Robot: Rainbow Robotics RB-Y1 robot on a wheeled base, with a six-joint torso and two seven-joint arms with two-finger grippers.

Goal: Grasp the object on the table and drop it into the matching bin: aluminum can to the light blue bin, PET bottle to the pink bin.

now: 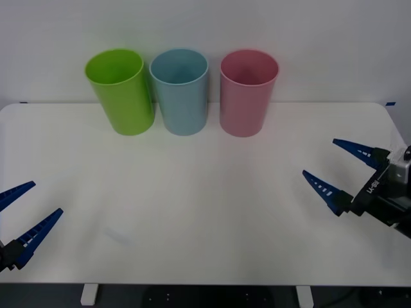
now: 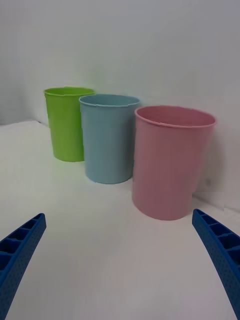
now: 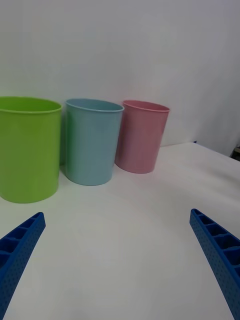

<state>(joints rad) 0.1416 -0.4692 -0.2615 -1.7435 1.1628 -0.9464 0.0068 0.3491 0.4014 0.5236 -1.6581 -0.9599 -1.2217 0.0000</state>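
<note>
The pink bin (image 1: pixel 248 93) stands upright at the back of the white table (image 1: pixel 192 212), rightmost of three bins; it is also seen in the right wrist view (image 2: pixel 171 162) and the left wrist view (image 3: pixel 140 136). The light blue bin (image 1: pixel 180 91) (image 2: pixel 108 139) (image 3: pixel 91 141) stands just left of it. The PET bottle is out of view. My right gripper (image 1: pixel 326 168) hovers open over the table's right edge, holding nothing. My left gripper (image 1: pixel 28 207) is open near the front left corner, also holding nothing.
A lime green bin (image 1: pixel 121 91) (image 2: pixel 67 123) (image 3: pixel 27 148) stands at the left end of the row, touching or nearly touching the blue one. A plain white wall rises behind the bins.
</note>
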